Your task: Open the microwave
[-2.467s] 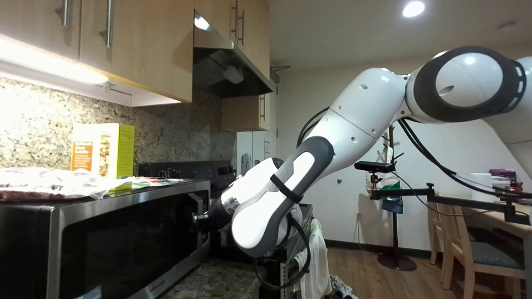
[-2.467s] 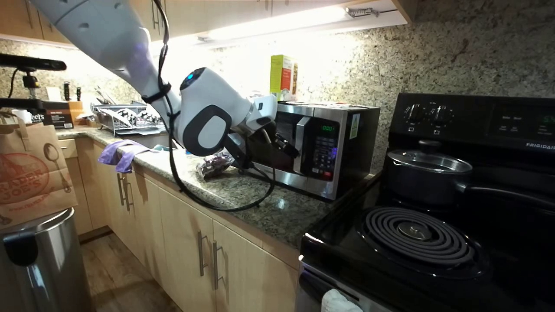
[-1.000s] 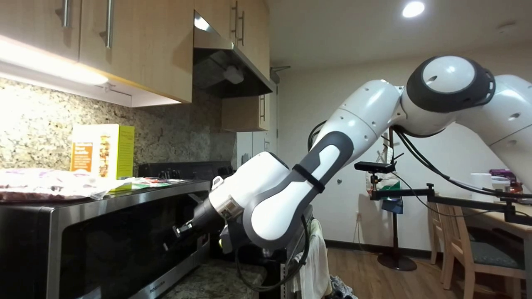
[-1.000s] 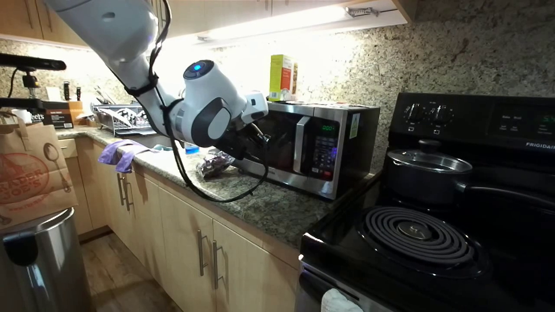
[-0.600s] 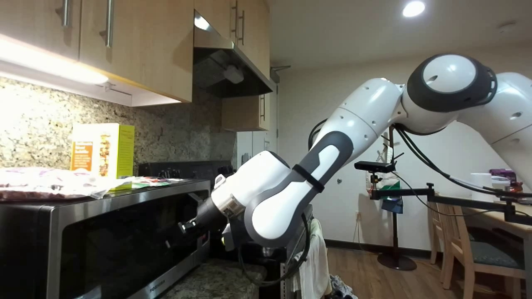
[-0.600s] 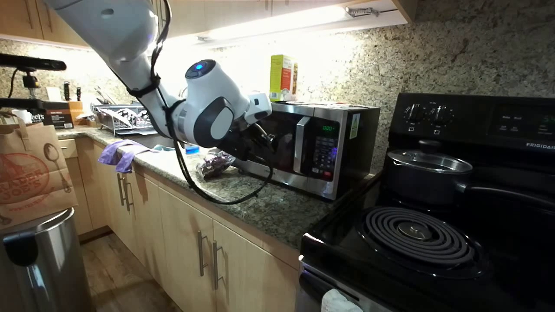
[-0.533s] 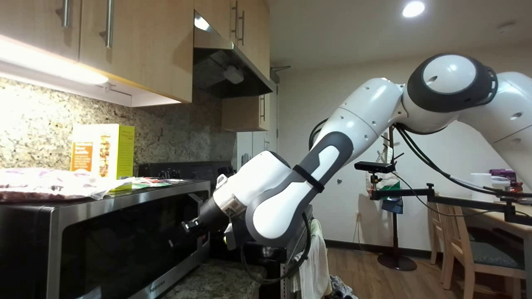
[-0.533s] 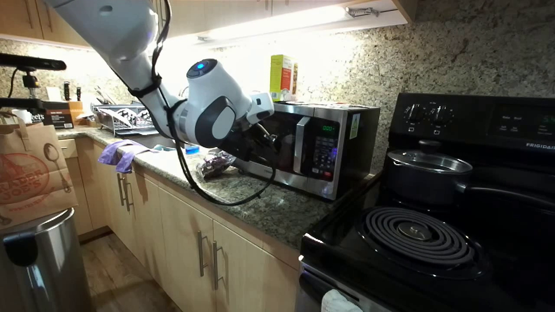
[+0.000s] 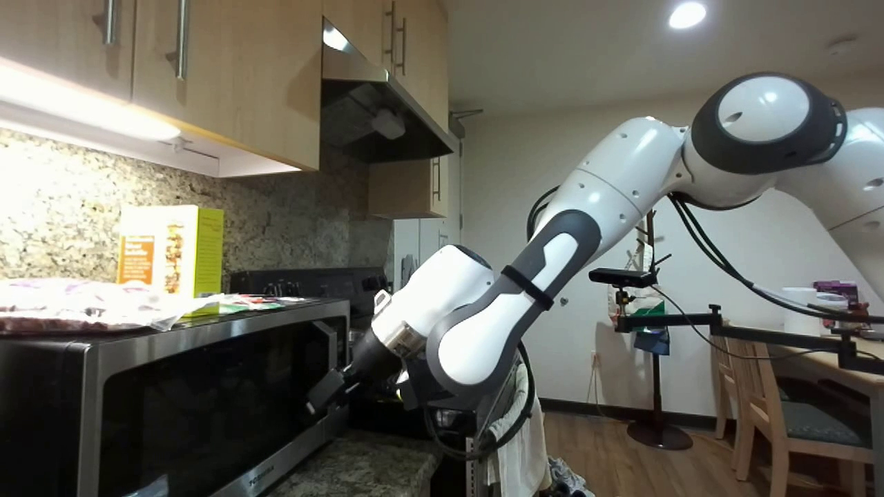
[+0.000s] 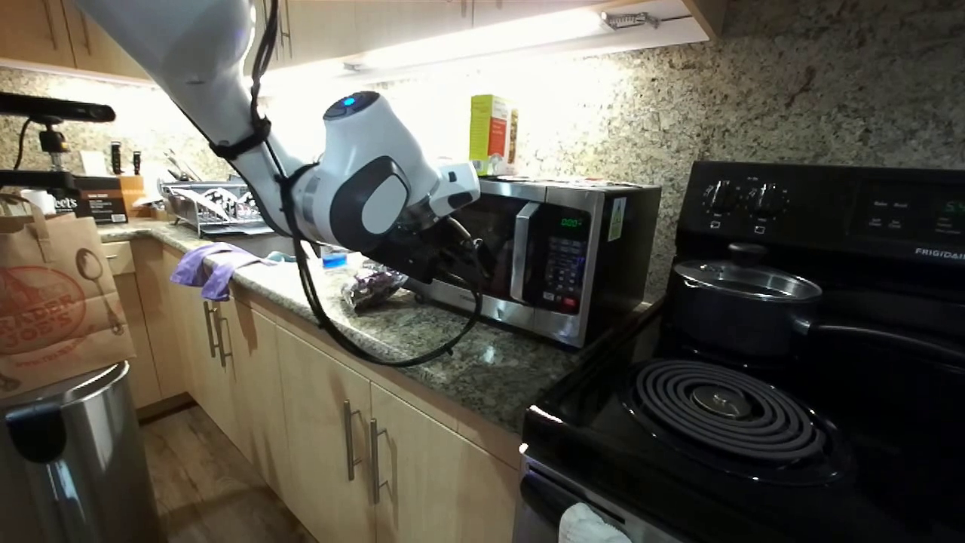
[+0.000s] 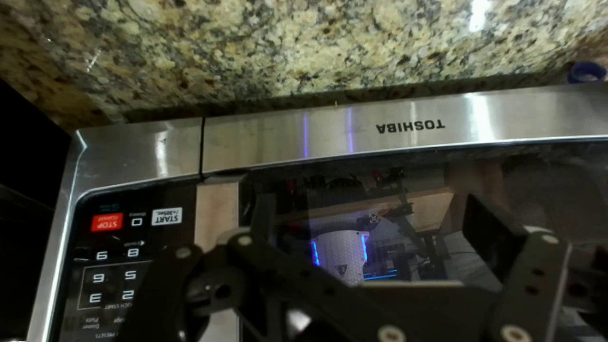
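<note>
The large boxy microwave of stainless steel and dark glass (image 10: 543, 256) stands right of centre in the frame in an exterior view, on the speckled granite tabletop (image 10: 482, 377), its door (image 10: 497, 219) flush with the black keypad panel (image 10: 564, 271) and green digits (image 10: 571, 223) lit above the keys. A jointed white robot arm with dark grey trim (image 9: 566, 248) comes in from the upper right of the frame in an exterior view and slopes down to the lower left, where the black two-fingered tool (image 11: 370, 209) hangs tilted in front of the door's right-hand part. In the wrist view the tool rises from the bottom of the frame, its fingers (image 11: 494, 237) spread wide, dark glass showing between them; the upright silver bar handle (image 11: 218, 209) lies left of both, and whether the nearer finger touches it I cannot tell. The black TOSHIBA lettering (image 11: 410, 127) stands upside down, above and right of centre. On the microwave's top, at the left of the frame in an exterior view, rest a yellow-green cardboard box with white and orange panels (image 9: 169, 252) and a clear plastic packet with purple markings (image 9: 90, 304). In an exterior view a black saucepan with a glass lid (image 10: 739, 320) sits at the right, on the black coil stove (image 10: 724, 407)
</note>
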Controlling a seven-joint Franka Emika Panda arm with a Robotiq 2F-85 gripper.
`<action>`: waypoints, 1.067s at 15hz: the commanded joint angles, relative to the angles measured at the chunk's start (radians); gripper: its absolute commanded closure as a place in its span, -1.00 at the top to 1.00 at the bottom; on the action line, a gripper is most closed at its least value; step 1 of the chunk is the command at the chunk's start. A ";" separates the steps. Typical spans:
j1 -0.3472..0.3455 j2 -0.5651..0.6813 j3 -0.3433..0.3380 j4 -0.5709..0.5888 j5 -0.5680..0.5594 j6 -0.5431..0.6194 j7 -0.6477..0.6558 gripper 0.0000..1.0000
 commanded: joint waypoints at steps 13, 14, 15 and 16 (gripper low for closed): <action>-0.038 0.092 -0.034 0.244 -0.037 -0.074 -0.181 1.00; -0.066 0.112 0.003 0.259 -0.034 -0.070 -0.207 1.00; -0.092 0.129 0.039 0.271 -0.032 -0.069 -0.229 1.00; -0.120 0.143 0.077 0.278 -0.033 -0.078 -0.251 1.00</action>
